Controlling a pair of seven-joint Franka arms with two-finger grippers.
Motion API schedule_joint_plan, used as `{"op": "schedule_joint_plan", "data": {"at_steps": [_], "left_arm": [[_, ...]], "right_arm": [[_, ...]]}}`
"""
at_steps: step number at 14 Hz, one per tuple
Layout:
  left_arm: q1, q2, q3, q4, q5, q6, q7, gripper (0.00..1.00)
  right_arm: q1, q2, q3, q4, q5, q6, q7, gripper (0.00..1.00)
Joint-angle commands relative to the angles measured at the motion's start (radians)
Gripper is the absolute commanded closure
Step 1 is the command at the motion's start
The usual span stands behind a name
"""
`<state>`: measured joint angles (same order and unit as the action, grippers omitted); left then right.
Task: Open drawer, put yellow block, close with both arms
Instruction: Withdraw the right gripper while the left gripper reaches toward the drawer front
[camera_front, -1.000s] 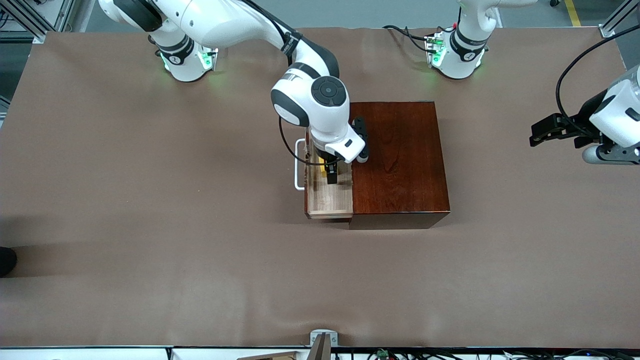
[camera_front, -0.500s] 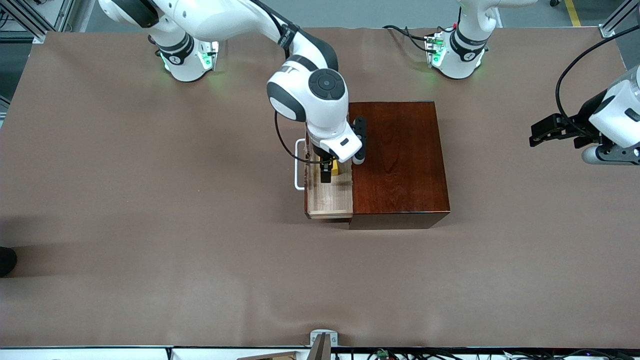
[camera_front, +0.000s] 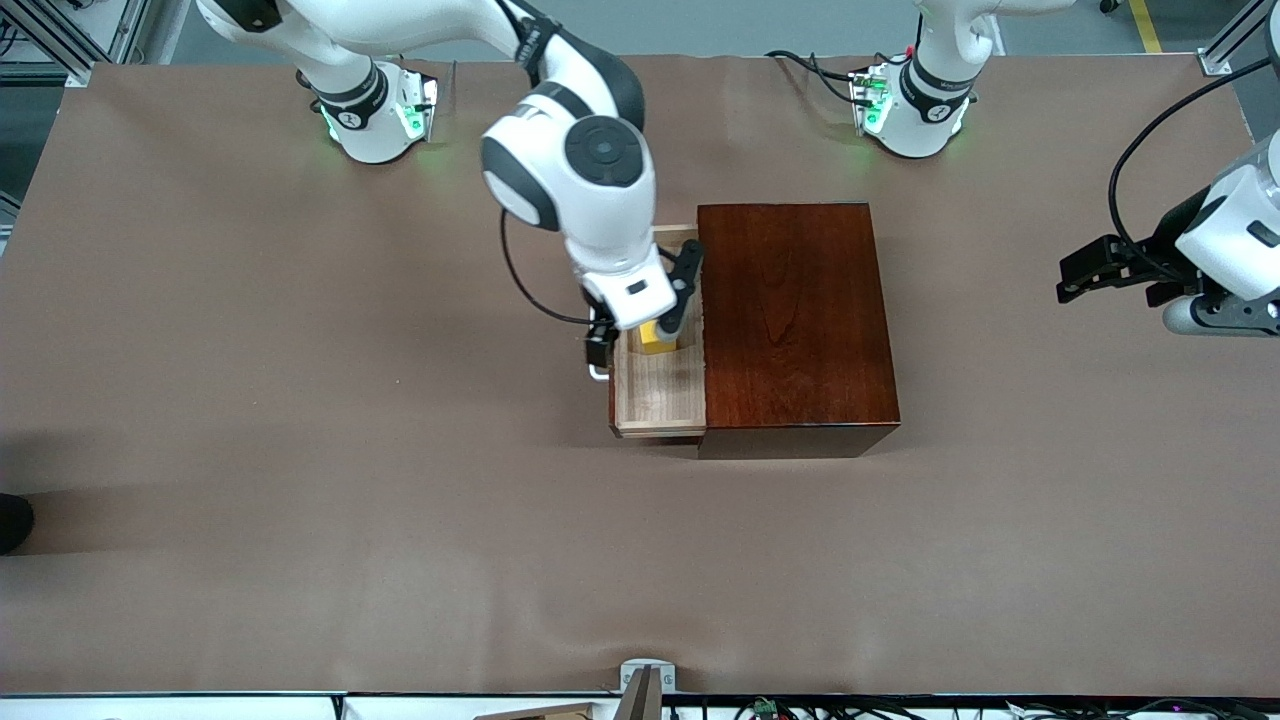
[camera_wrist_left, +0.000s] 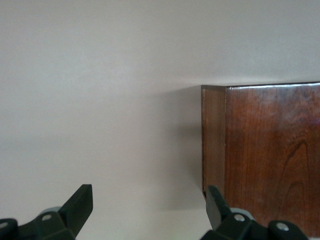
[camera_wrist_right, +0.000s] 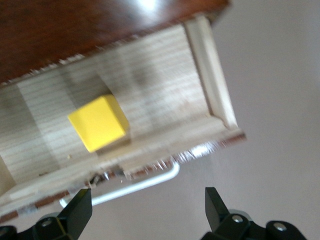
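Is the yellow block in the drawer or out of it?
In. The yellow block lies on the pale floor of the open drawer, and the right gripper above has open fingers.

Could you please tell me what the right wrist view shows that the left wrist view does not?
Only the right wrist view shows the open drawer, the yellow block lying in it, the white handle and the open right pincer. Only the left wrist view shows the open left pincer. Both show the dark wooden box and the table.
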<state>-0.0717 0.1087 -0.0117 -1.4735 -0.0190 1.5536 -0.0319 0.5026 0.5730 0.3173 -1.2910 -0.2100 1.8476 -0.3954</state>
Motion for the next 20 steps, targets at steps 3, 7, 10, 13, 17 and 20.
{"op": "schedule_joint_plan", "data": {"at_steps": [3,7,10,13,17,20], "left_arm": [[-0.003,-0.006,-0.027,-0.014,0.08,0.022,0.015,0.0],[-0.01,-0.004,-0.03,-0.011,0.07,0.02,0.01,0.0],[-0.065,0.008,-0.036,-0.002,0.047,0.022,-0.006,0.0],[-0.15,0.011,-0.042,-0.001,0.027,0.023,-0.086,0.0],[-0.305,0.037,-0.044,0.001,0.025,0.023,-0.094,0.0],[-0.43,0.063,-0.044,0.021,0.024,0.046,-0.094,0.0]], "right_arm": [[-0.139,-0.11,0.012,-0.03,0.087,-0.088,0.007,0.0],[-0.257,-0.169,0.012,-0.042,0.15,-0.102,0.009,0.0],[-0.384,-0.209,0.012,-0.057,0.201,-0.134,0.006,0.0],[-0.462,-0.246,0.012,-0.086,0.201,-0.145,0.009,0.0],[-0.467,-0.315,-0.073,-0.122,0.204,-0.198,0.018,0.0],[-0.415,-0.363,-0.225,-0.122,0.224,-0.255,0.018,0.0]]}}
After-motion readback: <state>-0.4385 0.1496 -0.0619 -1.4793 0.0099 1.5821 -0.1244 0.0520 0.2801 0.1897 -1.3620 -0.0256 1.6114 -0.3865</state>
